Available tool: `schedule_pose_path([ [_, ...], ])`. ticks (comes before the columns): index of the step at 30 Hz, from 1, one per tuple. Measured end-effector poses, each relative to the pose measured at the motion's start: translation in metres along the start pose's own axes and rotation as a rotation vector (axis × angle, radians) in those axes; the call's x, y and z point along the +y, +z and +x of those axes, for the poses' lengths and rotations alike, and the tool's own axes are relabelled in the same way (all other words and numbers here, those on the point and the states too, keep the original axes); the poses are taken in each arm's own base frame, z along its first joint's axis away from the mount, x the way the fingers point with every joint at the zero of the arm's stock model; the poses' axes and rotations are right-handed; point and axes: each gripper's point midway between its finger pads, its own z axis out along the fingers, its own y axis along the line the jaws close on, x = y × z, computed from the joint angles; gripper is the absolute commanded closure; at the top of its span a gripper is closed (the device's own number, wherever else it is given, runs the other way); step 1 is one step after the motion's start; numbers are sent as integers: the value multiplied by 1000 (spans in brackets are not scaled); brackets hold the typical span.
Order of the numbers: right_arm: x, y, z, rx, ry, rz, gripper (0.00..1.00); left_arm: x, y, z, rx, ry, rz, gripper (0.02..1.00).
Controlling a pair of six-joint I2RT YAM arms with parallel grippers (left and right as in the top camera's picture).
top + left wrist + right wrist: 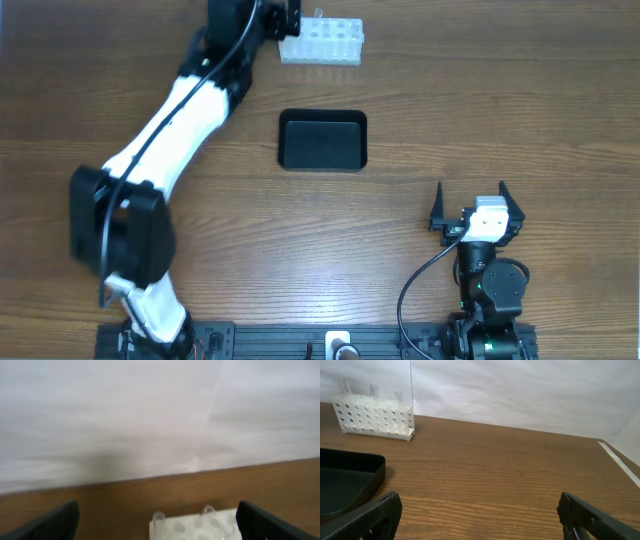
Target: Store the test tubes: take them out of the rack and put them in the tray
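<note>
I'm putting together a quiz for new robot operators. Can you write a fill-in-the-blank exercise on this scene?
1. The test tubes stand in the white ___.
2. The tray is ___ in colour and holds no tubes.
3. The left claw is over the tubes, its jaws ___.
4. The right claw is ___ from the tubes than the left.

Missing words: rack; black; open; farther.

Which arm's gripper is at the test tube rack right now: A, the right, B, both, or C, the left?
C: the left gripper hangs open at the white rack, while the right gripper sits near its own base, short of the black tray.
</note>
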Motion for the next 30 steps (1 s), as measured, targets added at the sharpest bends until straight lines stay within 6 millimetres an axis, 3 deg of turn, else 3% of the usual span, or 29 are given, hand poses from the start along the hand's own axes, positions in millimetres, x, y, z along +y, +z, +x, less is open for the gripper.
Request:
schedule_pose_path([
  [6,0,0,0,0,-1,0,7,-1,36,13,46,-61,-39,20],
  [11,0,0,0,0,0,0,9,2,58,39,89,-94,-68,23],
  [17,0,0,0,0,0,0,9,5,66,68,162,-127,-91,23],
  [30,0,0,0,1,0,0,9,4,81,85,180,-160,-126,75],
])
